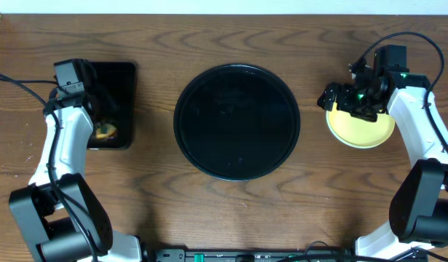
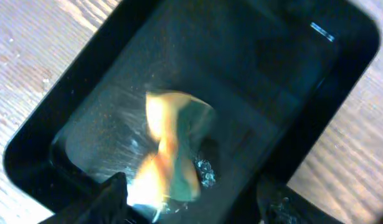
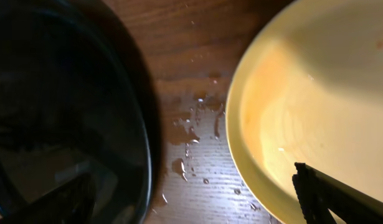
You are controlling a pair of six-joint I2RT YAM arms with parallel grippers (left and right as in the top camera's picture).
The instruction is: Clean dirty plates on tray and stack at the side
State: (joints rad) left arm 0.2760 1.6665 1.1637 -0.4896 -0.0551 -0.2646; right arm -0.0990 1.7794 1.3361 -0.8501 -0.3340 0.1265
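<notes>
The pale yellow plate (image 1: 363, 129) lies on the table to the right of the round black tray (image 1: 237, 121), which holds nothing. In the right wrist view the plate (image 3: 316, 106) has a faint orange tint, and the tray's rim (image 3: 138, 155) is at the left. My right gripper (image 1: 349, 98) (image 3: 191, 208) is open and empty, with one finger over the plate's near rim. My left gripper (image 1: 100, 115) (image 2: 194, 208) is open over a yellow-green sponge (image 2: 174, 149). No mint-blue plates are in view.
The sponge (image 1: 105, 132) lies in a small rectangular black tray (image 1: 120, 80) at the left, which looks wet inside (image 2: 253, 81). Water drops (image 3: 185, 134) lie on the wood between the round tray and the yellow plate.
</notes>
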